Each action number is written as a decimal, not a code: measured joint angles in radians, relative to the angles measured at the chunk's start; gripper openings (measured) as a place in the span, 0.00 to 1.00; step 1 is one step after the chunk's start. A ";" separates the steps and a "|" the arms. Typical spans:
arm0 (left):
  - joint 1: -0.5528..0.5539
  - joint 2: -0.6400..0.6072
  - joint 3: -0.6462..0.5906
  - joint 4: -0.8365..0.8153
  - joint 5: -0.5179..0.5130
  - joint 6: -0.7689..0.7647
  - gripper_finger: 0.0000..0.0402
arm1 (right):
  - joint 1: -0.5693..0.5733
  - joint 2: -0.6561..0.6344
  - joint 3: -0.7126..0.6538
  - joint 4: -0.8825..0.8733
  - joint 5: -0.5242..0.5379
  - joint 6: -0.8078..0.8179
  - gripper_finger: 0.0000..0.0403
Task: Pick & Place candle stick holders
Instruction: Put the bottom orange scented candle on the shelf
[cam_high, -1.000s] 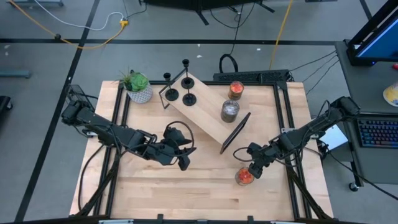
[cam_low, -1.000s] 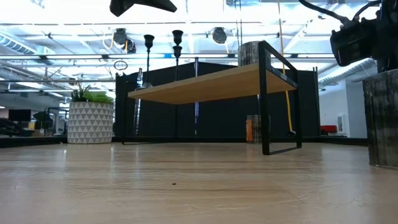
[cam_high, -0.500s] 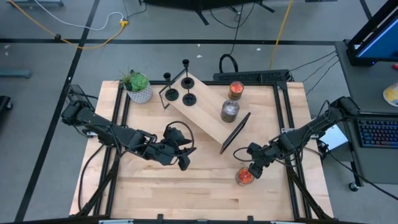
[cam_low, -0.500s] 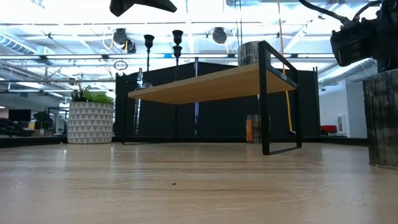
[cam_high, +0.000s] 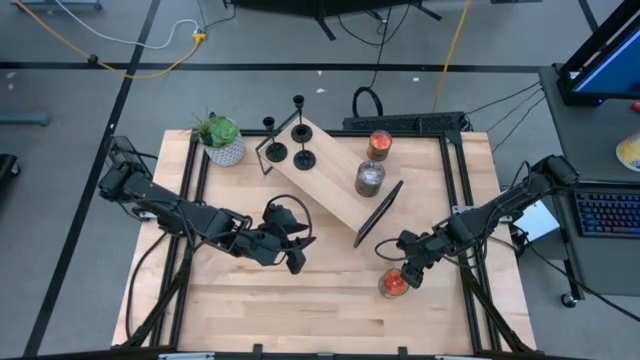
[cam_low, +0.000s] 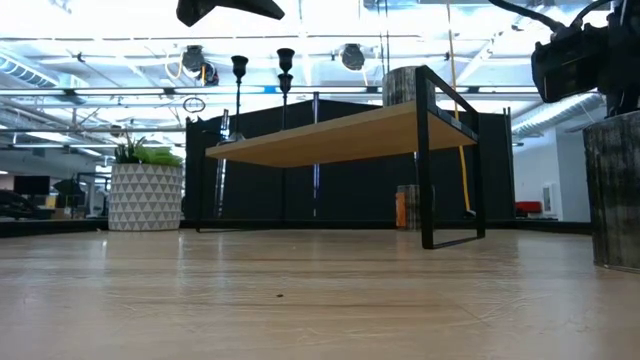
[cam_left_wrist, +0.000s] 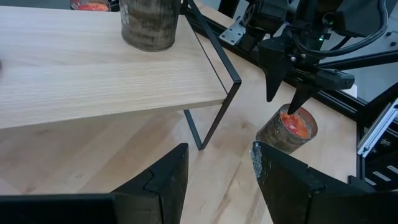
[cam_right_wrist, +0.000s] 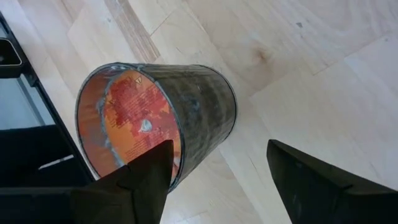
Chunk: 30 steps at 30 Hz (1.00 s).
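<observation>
Three black candle stick holders (cam_high: 276, 150) (cam_high: 303, 131) (cam_high: 305, 159) stand by their disc bases on the far-left end of a wooden shelf (cam_high: 335, 180). Two of them show in the low view (cam_low: 239, 70) (cam_low: 286, 60). My left gripper (cam_high: 293, 262) (cam_left_wrist: 217, 180) is open and empty, near the table's middle, on the near side of the shelf. My right gripper (cam_high: 408, 274) (cam_right_wrist: 217, 180) is open just above an orange-red jar candle (cam_high: 393, 285) (cam_right_wrist: 155, 124) on the table's near right. One finger (cam_left_wrist: 293, 102) is over the jar's mouth and the other (cam_left_wrist: 270, 87) is outside its wall. My right gripper comes at the orange-red jar candle's rim (cam_left_wrist: 283, 115) slanting down from above, with one finger on each side of the wall. The jar stands upright on the table. I cannot tell whether a finger touches it.
A grey jar candle (cam_high: 370, 178) stands on the shelf's right part, and a second orange-red jar candle (cam_high: 379, 145) stands on the table behind the shelf. A potted plant (cam_high: 222, 140) stands at the far left corner. The shelf's black metal leg frame (cam_high: 378, 212) lies between the two grippers.
</observation>
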<state>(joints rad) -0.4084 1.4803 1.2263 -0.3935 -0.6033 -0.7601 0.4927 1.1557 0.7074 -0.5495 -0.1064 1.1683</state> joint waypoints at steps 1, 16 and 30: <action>0.000 0.000 0.000 0.000 0.000 0.000 0.46 | 0.000 0.000 0.000 0.000 0.000 0.001 0.62; 0.000 0.000 0.000 0.000 0.000 0.006 0.46 | 0.000 0.000 0.000 -0.019 0.000 0.122 0.62; 0.000 0.000 0.000 0.000 -0.001 0.007 0.46 | 0.000 0.000 0.000 -0.034 0.000 0.126 0.59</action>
<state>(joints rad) -0.4084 1.4803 1.2263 -0.3935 -0.6041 -0.7535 0.4927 1.1561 0.7078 -0.5840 -0.1066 1.2945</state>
